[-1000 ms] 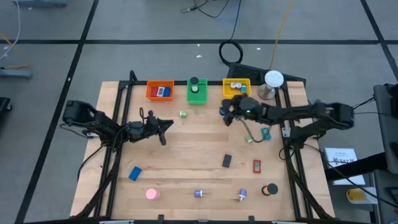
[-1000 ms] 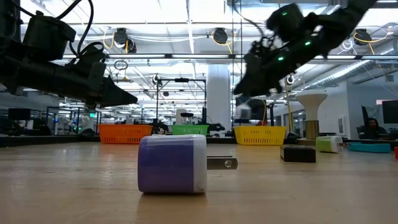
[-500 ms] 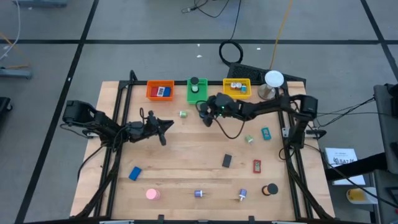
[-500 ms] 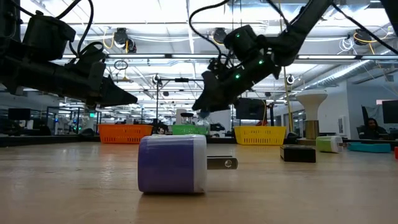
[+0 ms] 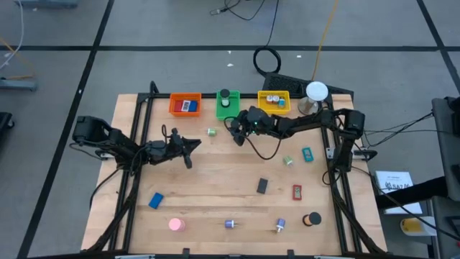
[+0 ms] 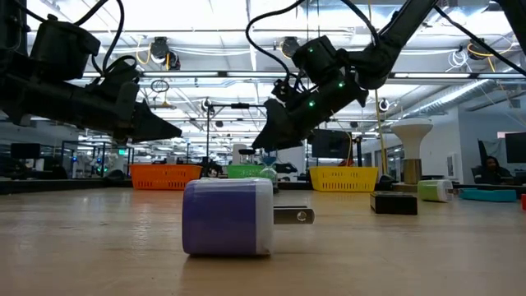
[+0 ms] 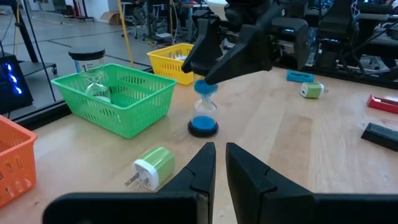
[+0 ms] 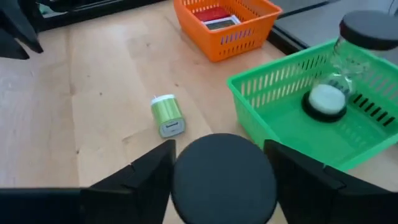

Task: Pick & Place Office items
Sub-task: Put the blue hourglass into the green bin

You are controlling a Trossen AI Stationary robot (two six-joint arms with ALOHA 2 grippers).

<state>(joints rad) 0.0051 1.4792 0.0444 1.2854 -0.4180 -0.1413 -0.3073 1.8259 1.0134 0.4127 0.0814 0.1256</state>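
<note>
The right tool point(image 5: 238, 130) hung just in front of the green bin point(image 5: 228, 108), its jaws spread around a blue sand timer point(image 7: 203, 112) that stood upright on the bench point(image 5: 215, 187). It seemed to be mid-release or mid-grasp there, though contact was hard to judge. The left tool point(image 5: 188, 148) waited pressed together over the bench's left half. Next, the timer likely needed lifting over the bin's wall.

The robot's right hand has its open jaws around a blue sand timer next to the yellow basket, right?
Not quite. The right hand has its open jaws around the blue sand timer next to the green basket, not the yellow basket, which sits farther back. The left wrist view shows it.
</note>
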